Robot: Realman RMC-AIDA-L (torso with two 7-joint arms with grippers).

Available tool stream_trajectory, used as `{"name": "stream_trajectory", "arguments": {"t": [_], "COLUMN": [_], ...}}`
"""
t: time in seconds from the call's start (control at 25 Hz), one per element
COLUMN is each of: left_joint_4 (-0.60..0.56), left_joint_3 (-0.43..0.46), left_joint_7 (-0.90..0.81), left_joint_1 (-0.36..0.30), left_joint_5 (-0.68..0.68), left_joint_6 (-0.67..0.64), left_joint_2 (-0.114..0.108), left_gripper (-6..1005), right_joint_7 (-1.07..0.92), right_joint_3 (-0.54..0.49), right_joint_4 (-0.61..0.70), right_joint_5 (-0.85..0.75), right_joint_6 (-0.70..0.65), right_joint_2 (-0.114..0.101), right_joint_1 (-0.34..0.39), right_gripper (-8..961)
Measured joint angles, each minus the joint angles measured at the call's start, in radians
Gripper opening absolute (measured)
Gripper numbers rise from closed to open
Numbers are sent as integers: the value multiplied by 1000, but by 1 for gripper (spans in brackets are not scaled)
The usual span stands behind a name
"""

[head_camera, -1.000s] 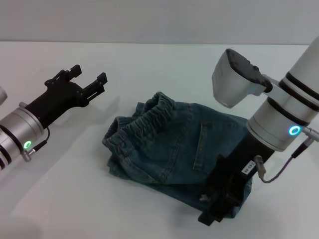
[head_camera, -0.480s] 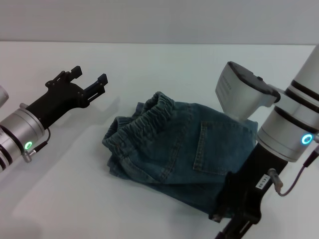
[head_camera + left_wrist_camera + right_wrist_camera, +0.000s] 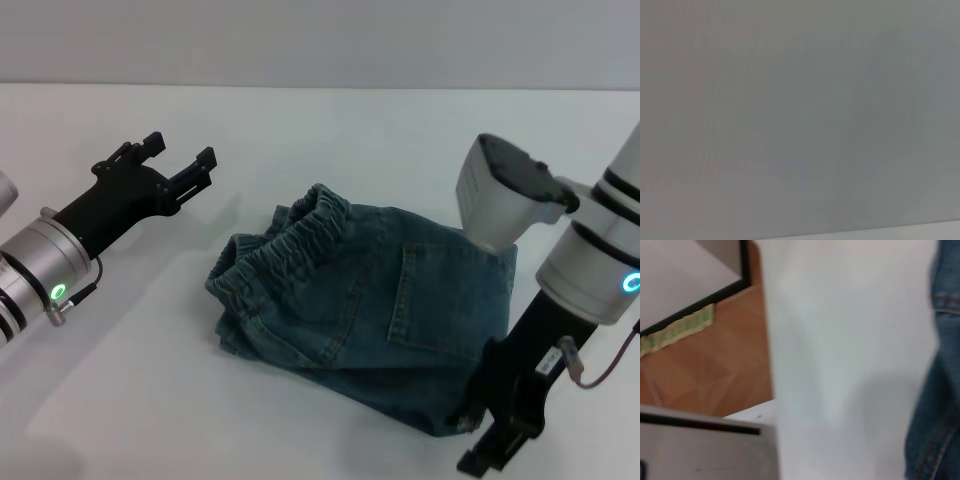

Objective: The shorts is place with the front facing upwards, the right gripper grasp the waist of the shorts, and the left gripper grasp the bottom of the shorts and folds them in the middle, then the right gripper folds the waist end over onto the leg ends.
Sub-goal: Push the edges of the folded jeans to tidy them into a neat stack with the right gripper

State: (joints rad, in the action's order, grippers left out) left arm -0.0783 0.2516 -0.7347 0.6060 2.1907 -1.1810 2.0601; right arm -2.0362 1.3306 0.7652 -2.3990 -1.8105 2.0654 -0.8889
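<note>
The right end effector [image 3: 497, 455] hangs just off the near right corner of the shorts [image 3: 370, 300], and it is partly open; it does not appear to hold the denim. The left end effector [image 3: 180, 165], released and holding nothing, sits well apart to the left. The shorts lie on the counter [image 3: 300, 130] as a compact bundle with the waist [image 3: 290, 240] on top at its left, so both folds look done.

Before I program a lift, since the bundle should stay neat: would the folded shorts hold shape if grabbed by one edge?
Probably not. The shorts lie in soft, rumpled layers, so they would likely droop and unfold. The gathered waist looks stretchy, so it may give under a pull.
</note>
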Motion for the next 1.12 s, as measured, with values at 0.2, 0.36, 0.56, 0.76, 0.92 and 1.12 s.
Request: {"name": "stream_trajectory", "arguments": {"t": [0.2,0.36,0.56,0.76,0.92,1.12], "left_joint_4": [0,3,6,12,31,59], "left_joint_3": [0,0,-1,-1,-1,-14], "left_joint_7": [0,0,0,-10,-17,-35], "left_joint_1": [0,-6,-10,-12,-8,-6], "left_joint_5": [0,0,0,0,-1,6], "left_joint_6": [0,4,4,-16,-67,-144], "left_joint_2": [0,1,1,-2,-3,-3], "left_gripper": [814,814,814,814,814,814], "right_joint_7": [-6,-7,-8,43,101,209], "right_joint_3": [-70,-126,-169,-199,-226,-294], "right_joint_4": [18,25,26,81,173,225], "right_joint_5": [-62,-94,-109,-66,48,193], "right_joint_6": [46,104,135,32,-2,99], "right_joint_2": [-5,-11,-19,-19,-13,0], "right_joint_1": [13,23,32,60,124,227], "right_gripper": [538,538,538,538,538,538]}}
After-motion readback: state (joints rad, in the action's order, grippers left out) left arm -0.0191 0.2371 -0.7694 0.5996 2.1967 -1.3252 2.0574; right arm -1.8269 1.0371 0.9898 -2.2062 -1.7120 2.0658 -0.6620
